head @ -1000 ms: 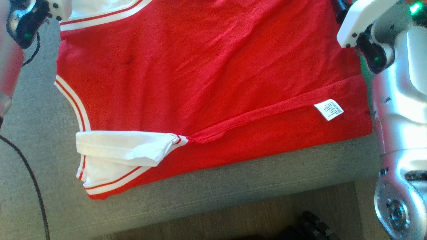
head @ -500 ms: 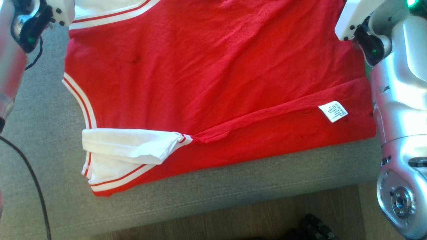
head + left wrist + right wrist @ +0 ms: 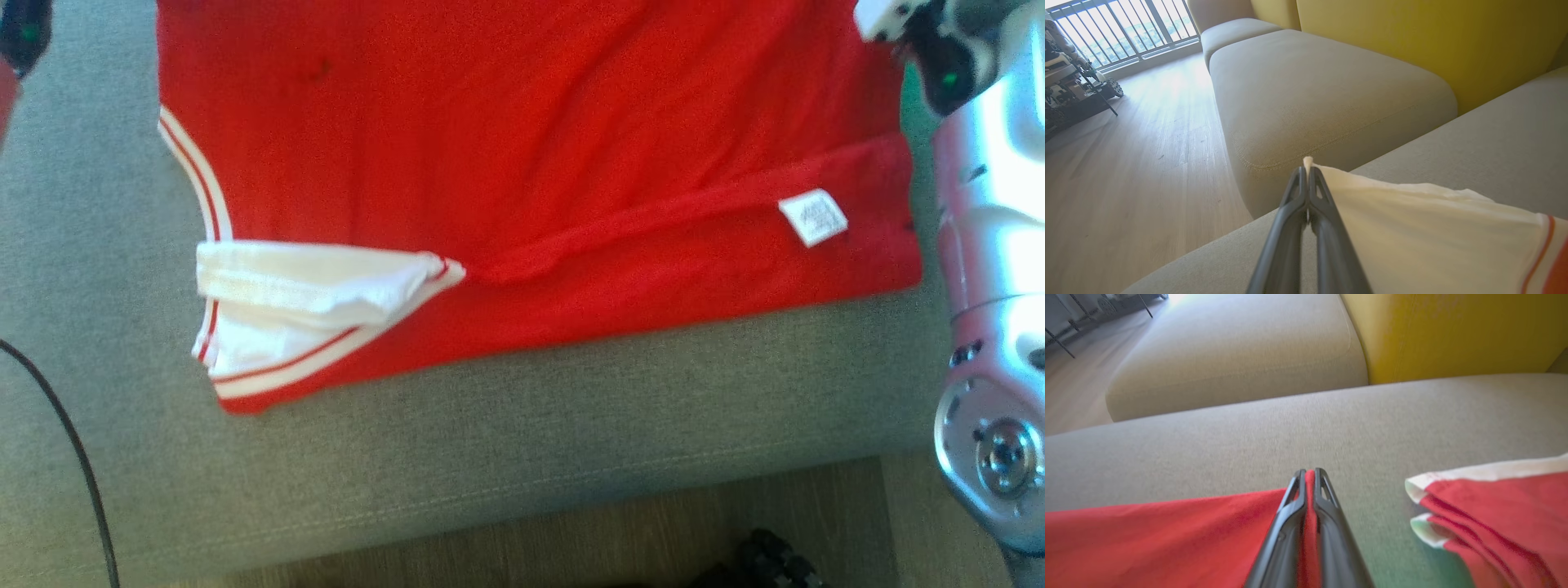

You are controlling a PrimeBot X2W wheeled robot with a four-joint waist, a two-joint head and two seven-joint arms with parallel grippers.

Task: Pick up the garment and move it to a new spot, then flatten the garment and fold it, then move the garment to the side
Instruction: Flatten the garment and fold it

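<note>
The garment (image 3: 522, 163) is a red top with white trim, spread on the grey sofa seat (image 3: 490, 457). A white sleeve (image 3: 310, 282) is folded over at its lower left, and a white label (image 3: 812, 216) lies at its right. In the left wrist view my left gripper (image 3: 1307, 167) is shut on a white corner of the garment (image 3: 1412, 228). In the right wrist view my right gripper (image 3: 1309, 471) is shut on a red edge (image 3: 1167, 539). My silver right arm (image 3: 988, 245) stands along the right side of the head view.
Another fold of red cloth with white trim (image 3: 1494, 498) lies right of my right gripper. A yellow backrest (image 3: 1412, 41) rises behind the seat. A black cable (image 3: 73, 457) crosses the left. Wood floor (image 3: 571, 547) runs below the seat's front edge, with a dark object (image 3: 767, 559) on it.
The garment sits higher in the picture and both wrists have slid toward the top edge. My right gripper has gone from open to shut.
</note>
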